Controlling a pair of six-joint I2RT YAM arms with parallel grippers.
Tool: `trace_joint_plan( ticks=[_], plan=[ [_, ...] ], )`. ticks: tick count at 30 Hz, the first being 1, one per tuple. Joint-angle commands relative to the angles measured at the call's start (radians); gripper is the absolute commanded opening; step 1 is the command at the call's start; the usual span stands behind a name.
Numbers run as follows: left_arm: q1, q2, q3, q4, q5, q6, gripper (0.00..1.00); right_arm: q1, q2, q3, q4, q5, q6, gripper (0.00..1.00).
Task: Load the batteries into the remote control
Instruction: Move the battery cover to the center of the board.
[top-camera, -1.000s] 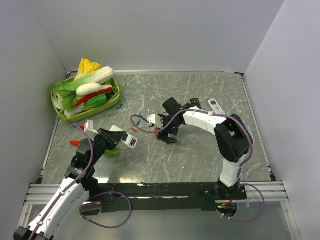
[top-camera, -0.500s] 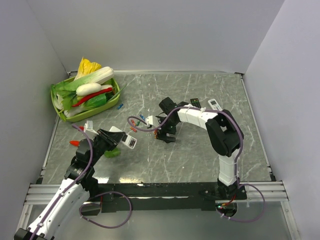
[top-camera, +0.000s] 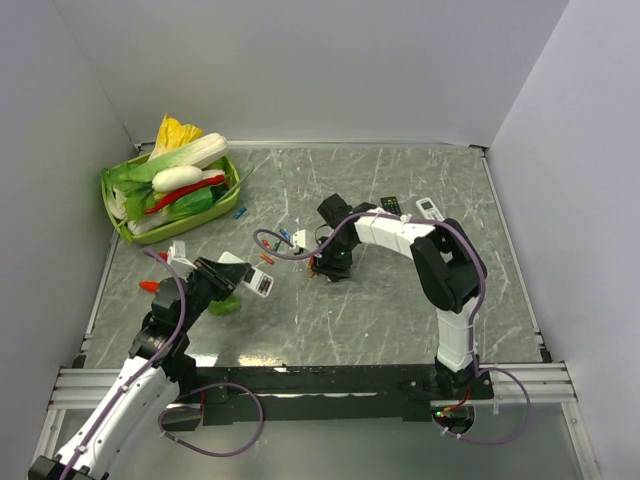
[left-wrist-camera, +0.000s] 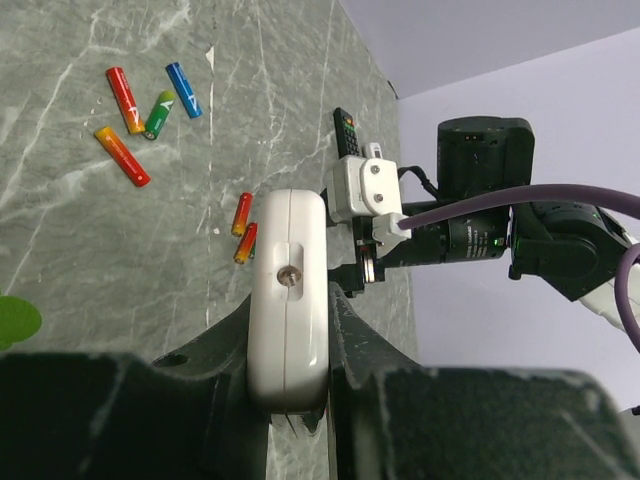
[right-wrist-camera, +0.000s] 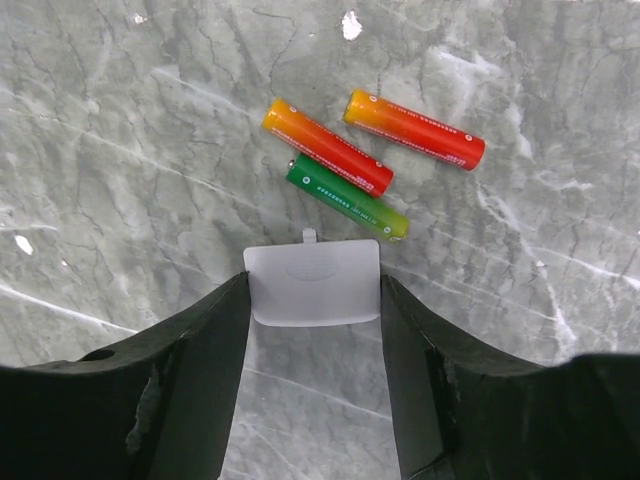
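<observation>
Left fingers (left-wrist-camera: 205, 385) clamping remote control (left-wrist-camera: 288, 290) (held aloft), right fingers (right-wrist-camera: 190, 375) low, apparently pinching white cover (right-wrist-camera: 313, 283).

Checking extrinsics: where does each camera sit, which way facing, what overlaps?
Top external: above and behind the bases, looking down on the grey marble table; both arms show.
Left wrist: looks along the left tool across the table toward the right arm; its black fingers clamp the small white rectangular remote.
Right wrist: looks straight down; the right tool grips a flat white plastic cover near three coloured cylindrical batteries.
Shared: top and left wrist both show the long black remote.
</observation>
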Motion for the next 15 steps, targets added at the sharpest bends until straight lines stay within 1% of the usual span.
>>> trace_joint_plan(
  ticks=[1, 4, 6, 7, 10, 11, 13, 14, 15],
  plan=[
    [0.006, 0.005, 0.025, 0.075, 0.015, -0.003, 0.02, 0.013, -0.066, -0.053, -0.097, -0.008, 0.069, 0.52],
    [0.006, 0.018, 0.015, 0.101, 0.016, -0.011, 0.02, 0.036, -0.099, -0.097, -0.102, 0.028, 0.133, 0.49],
    [0.006, 0.027, 0.011, 0.112, 0.021, -0.014, 0.02, 0.059, -0.116, -0.120, -0.100, 0.038, 0.208, 0.47],
    [0.006, 0.033, 0.011, 0.126, 0.022, -0.016, 0.02, 0.068, -0.121, -0.125, -0.099, 0.045, 0.237, 0.44],
    [0.006, 0.036, 0.006, 0.133, 0.018, -0.019, 0.02, 0.114, -0.119, -0.131, -0.099, 0.080, 0.383, 0.42],
    [0.006, 0.035, 0.006, 0.132, 0.015, -0.019, 0.02, 0.129, -0.112, -0.131, -0.099, 0.110, 0.468, 0.42],
    [0.005, 0.028, 0.005, 0.126, 0.005, -0.020, 0.02, 0.163, -0.103, -0.131, -0.091, 0.143, 0.558, 0.42],
    [0.005, 0.022, 0.005, 0.117, -0.004, -0.020, 0.02, 0.169, -0.095, -0.133, -0.081, 0.159, 0.651, 0.42],
    [0.006, 0.021, 0.005, 0.112, -0.005, -0.020, 0.02, 0.183, -0.095, -0.142, -0.071, 0.187, 0.697, 0.42]
  ],
)
